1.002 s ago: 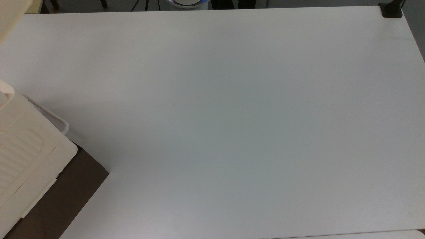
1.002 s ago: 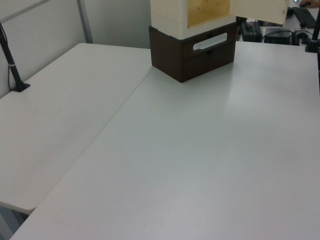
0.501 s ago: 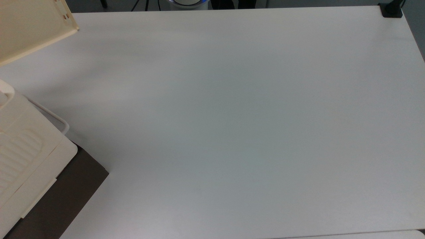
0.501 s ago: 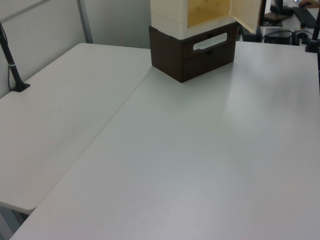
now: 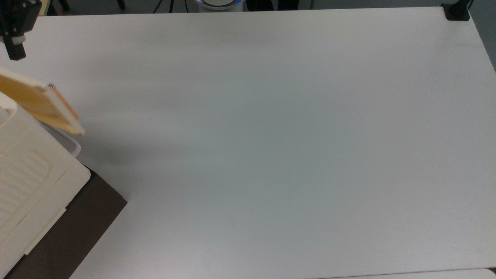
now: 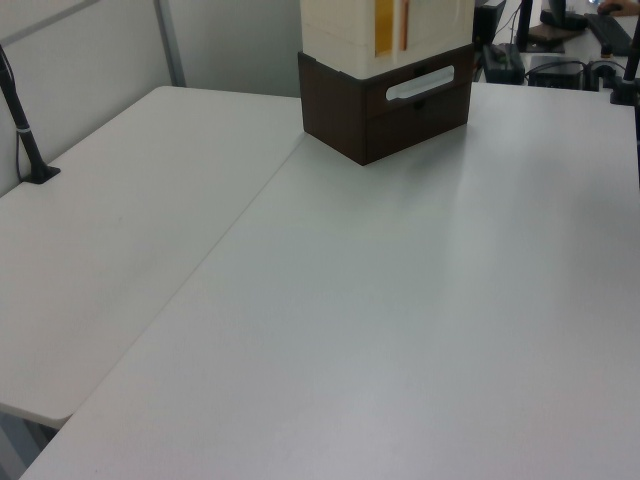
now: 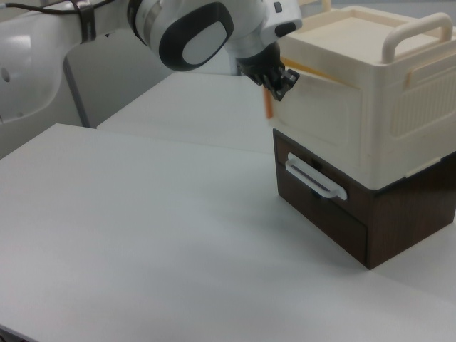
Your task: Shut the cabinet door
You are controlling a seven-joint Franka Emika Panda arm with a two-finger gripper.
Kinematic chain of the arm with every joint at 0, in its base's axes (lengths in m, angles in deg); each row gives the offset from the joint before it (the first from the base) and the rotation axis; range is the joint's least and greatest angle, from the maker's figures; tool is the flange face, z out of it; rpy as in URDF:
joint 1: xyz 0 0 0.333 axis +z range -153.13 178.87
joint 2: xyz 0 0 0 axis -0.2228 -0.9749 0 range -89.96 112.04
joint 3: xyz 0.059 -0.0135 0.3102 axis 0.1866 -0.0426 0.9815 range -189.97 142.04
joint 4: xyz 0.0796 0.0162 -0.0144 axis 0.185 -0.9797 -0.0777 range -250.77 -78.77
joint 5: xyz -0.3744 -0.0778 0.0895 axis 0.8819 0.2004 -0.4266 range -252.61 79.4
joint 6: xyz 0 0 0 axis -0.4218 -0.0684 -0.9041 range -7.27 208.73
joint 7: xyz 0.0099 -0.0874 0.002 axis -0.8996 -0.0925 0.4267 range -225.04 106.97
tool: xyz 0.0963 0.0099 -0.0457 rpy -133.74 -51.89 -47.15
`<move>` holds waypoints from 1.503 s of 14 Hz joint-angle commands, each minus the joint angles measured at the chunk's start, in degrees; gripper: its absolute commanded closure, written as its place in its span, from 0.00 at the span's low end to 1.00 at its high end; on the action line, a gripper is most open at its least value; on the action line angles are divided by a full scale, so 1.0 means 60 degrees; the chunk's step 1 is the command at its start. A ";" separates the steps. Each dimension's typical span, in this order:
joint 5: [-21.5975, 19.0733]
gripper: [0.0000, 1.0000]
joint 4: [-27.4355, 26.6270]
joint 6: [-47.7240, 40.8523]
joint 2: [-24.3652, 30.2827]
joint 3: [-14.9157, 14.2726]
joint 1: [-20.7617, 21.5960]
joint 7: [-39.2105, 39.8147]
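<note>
The door (image 5: pixel 40 104) has swung a long way. A second ago it stood wide open, out to the side of the cabinet (image 7: pixel 370 85), and you could see the yellow inside. Half a second ago it was part way round. Now it is almost shut. In the left view the door (image 6: pixel 440 25) lies nearly flat on the front of the cabinet, with just a thin yellow strip of the inside left to see beside its orange edge. In the top view it still sticks out a little from the cabinet at a slant, above the white rail (image 5: pixel 73 146). In the right view the door (image 7: pixel 320 117) looks close to flat on the front, over the brown drawer box (image 7: pixel 335 221) that the cabinet sits on. So I think the job is nearly done and needs only one more small push to press the door home. The gripper (image 7: pixel 278 78) has come into the top view too, at the top view's left corner (image 5: pixel 15 29). In the right view it is right by the free edge of the door, up near the top. It may be touching the door there, but I cannot be sure. The gripper is pressed together. I see nothing held in it. The table (image 5: pixel 271 135) has nothing else on it.
</note>
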 commanded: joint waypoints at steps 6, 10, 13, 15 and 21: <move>-0.0096 0.99 -0.0110 0.1924 -0.0456 0.0465 0.0012 -0.0150; -0.0155 0.99 -0.0110 0.2835 -0.0676 0.0465 -0.0002 -0.0164; -0.0199 0.99 -0.0110 0.3026 -0.0691 0.0465 -0.0002 -0.0164; -0.0242 0.99 -0.0110 0.3463 -0.0720 0.0465 -0.0017 -0.0193; -0.0243 0.99 -0.0183 0.3920 -0.0882 0.0465 -0.0002 -0.0355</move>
